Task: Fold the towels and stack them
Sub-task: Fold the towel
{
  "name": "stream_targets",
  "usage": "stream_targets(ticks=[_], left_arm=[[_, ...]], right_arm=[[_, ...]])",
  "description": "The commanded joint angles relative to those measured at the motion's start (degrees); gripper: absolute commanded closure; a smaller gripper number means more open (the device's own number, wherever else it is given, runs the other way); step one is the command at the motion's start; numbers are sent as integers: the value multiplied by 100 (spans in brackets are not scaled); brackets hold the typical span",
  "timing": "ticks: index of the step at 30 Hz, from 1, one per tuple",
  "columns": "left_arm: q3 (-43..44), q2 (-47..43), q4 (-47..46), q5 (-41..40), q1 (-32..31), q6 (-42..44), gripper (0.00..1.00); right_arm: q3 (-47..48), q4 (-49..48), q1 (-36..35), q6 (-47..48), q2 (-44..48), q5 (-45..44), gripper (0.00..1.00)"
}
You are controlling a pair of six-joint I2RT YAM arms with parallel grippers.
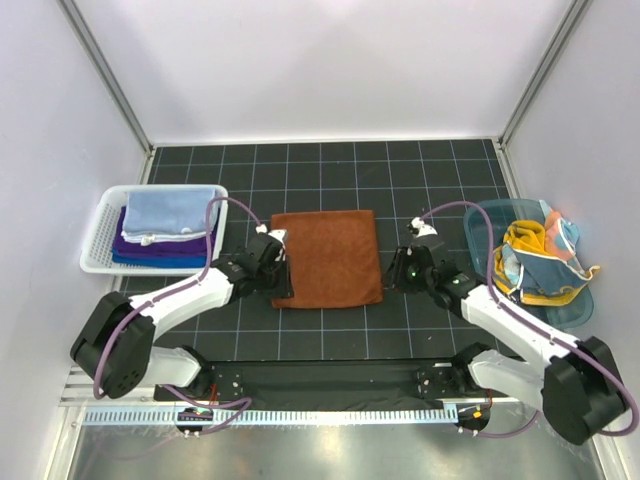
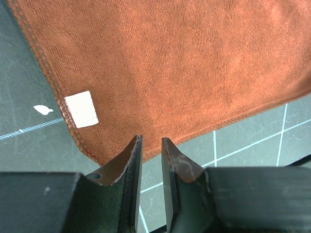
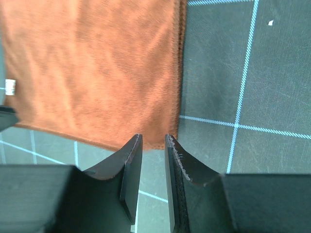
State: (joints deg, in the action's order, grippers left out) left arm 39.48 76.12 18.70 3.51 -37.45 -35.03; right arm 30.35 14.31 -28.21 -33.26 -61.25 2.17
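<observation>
A rust brown towel (image 1: 326, 258) lies flat and spread out on the black grid mat. My left gripper (image 1: 282, 285) is at its near left corner, jaws a narrow gap apart and empty; in the left wrist view (image 2: 150, 141) the tips hover over the towel's edge (image 2: 170, 73), next to a white tag (image 2: 81, 109). My right gripper (image 1: 393, 274) is at the near right corner, also slightly open and empty, with its tips over the towel's corner (image 3: 97, 73) in the right wrist view (image 3: 153, 137).
A white slatted basket (image 1: 95, 250) at the left holds folded towels, light blue (image 1: 170, 212) on purple (image 1: 150, 243). A teal tub (image 1: 482, 225) at the right holds crumpled towels, orange-yellow (image 1: 525, 240) and light blue (image 1: 560, 262). Grey walls enclose the mat.
</observation>
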Motion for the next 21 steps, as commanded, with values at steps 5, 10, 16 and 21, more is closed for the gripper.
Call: stream_targets(ticks=[5,10,16,21], left_arm=[[-3,-246,90,-148,-113,-189,74],[857,-177,582,-1298,-44,-75,65],[2332,761,864,-1845,607,390,60],[3187,1817,723,-1731,1248,892,60]], right_arm=[[540,389,-36,-32,212,-182,68],[1367,485,-36,161,-649,-656,68],[2772,293,219,346,-2126,-834,67],[3626,-6,605,478,-3233,-508,64]])
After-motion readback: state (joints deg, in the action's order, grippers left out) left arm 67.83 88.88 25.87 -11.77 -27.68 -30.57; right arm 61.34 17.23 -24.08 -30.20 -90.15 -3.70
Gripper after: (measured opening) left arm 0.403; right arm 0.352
